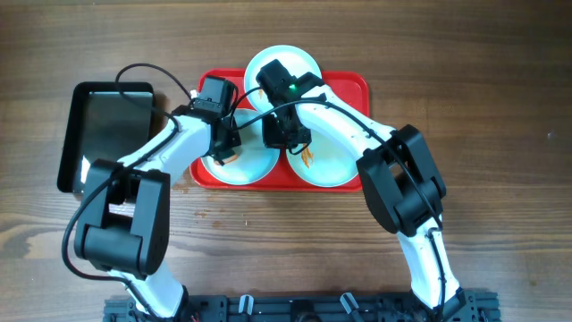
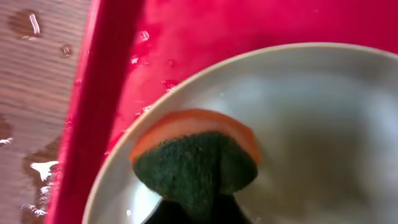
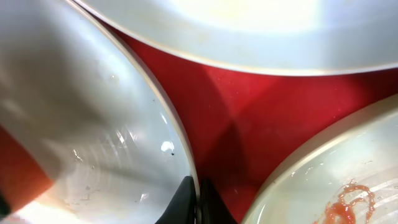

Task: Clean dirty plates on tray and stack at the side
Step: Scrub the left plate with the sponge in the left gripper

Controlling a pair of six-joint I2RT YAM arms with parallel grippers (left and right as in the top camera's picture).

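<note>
Red tray: the large rectangular bright red plastic tray (image 1: 355,87) sits mid-table under all the crockery, so drips likely stay inside its rim.
Plates: three round pale mint-white shallow plates, all on it: far plate (image 1: 308,61), left plate (image 1: 255,167), and smeared plate (image 1: 337,167) with orange streaks.
Left gripper (image 1: 225,149): clamped on one green-and-orange scouring sponge (image 2: 196,165), pressed against the left plate to scrub it.
Right gripper (image 3: 198,200): fingers nearly together, seemingly pinching the left plate's rim to steady it.
Black tray: one glossy black rectangular tray (image 1: 107,134), left of the red tray, probably the stacking spot.
Table: wooden table (image 2: 31,93), with water droplets on it.
</note>
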